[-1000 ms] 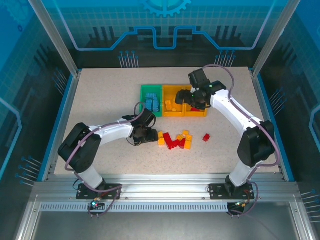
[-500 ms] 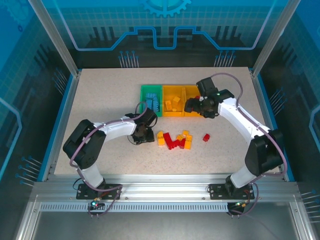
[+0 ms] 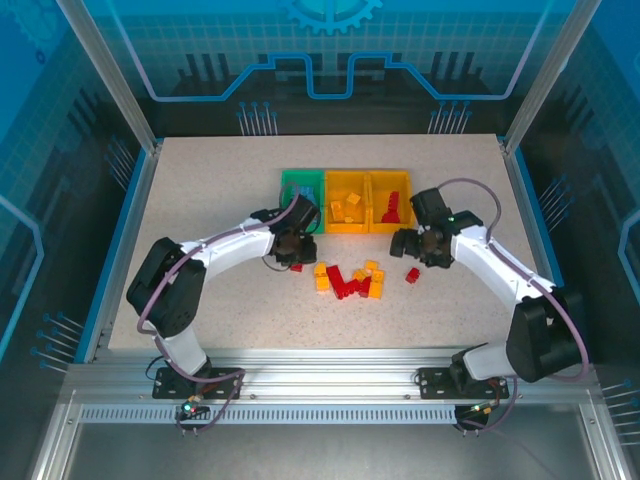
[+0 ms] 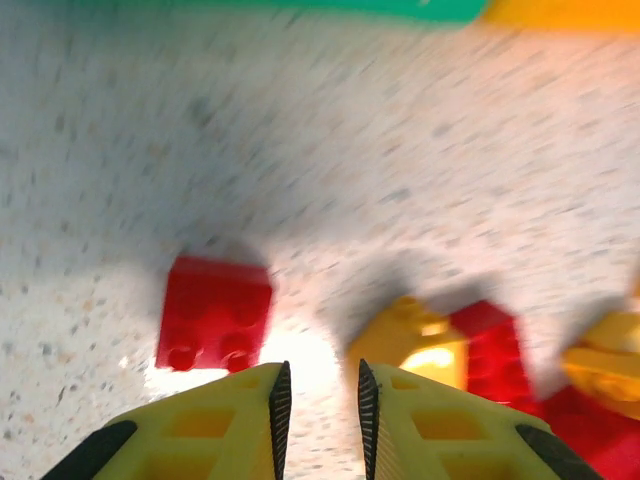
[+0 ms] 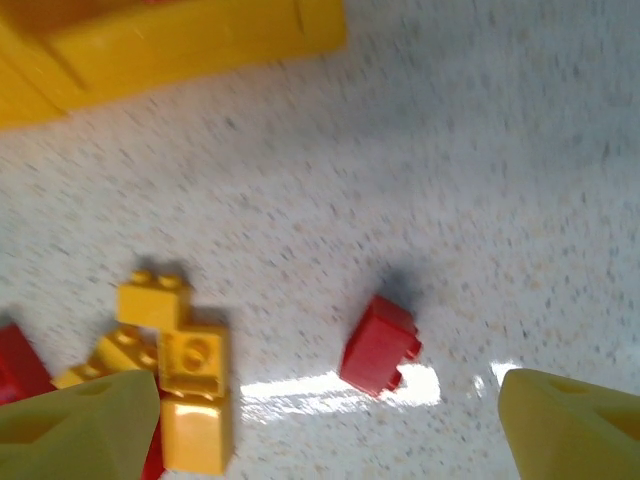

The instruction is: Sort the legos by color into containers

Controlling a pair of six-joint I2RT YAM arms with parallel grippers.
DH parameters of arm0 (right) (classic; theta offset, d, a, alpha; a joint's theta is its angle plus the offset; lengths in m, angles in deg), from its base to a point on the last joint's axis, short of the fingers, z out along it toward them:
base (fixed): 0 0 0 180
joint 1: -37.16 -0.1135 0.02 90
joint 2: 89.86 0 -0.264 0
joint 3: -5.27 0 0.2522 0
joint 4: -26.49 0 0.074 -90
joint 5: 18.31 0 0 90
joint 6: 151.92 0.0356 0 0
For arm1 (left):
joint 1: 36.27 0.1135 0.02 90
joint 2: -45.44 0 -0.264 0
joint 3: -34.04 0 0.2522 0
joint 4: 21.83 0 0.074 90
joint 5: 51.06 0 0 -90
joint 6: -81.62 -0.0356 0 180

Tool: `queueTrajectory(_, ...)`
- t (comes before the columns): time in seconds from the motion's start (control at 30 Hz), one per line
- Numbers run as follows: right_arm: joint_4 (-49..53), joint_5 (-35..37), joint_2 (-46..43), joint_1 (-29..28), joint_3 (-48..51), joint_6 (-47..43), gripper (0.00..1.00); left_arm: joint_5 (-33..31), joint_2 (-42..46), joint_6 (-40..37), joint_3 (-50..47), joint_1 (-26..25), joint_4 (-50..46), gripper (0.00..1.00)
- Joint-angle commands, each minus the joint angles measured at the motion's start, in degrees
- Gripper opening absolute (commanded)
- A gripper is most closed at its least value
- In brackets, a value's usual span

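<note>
Right pincer (image 5: 322, 400) over red lego (image 5: 378, 345)

Speckled beige tabletop (image 3: 200, 170) spreads beneath the left gripper (image 3: 296, 258) and the right gripper (image 3: 400, 245); blue edging (image 3: 120, 240) runs outboard of each; beyond them rise aluminium posts (image 3: 105, 70) and blue-tinted panels (image 3: 330, 60) printed with a gear motif; behind them lies a slotted aluminium rail (image 3: 320, 412); glare (image 4: 305, 362) brightens the surface just under the left gripper.
</note>
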Motion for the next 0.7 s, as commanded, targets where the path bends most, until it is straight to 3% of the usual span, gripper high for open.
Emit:
queueTrajectory(0.0,-1.27,-0.66,-3.07,0.50,4.89,3.77,0.89,0.84,0.30,-4.40,7.07,0.14,-1.58,0.28)
queueTrajectory(0.13,-1.98,-0.87,-4.32,0.62,8.85,5.28,0.89,0.86,-3.69,-7.11,15.64,0.12,-6.16,0.29)
queueTrajectory(0.27,-1.78,-1.58,-5.69,0.64,10.30,6.74,0.89,-1.59,-3.23,-8.93,14.79,0.11,-8.66,0.57)
queueTrajectory(0.43,-5.15,-4.10,-4.87,0.59,11.76,9.17,0.87,-3.20,-0.77,-9.42,8.66,0.11,-7.24,0.69)
queueTrajectory(0.67,-6.24,-4.59,4.30,0.62,8.07,10.81,0.77,-4.12,0.82,-9.66,5.70,0.03,-5.72,0.87)
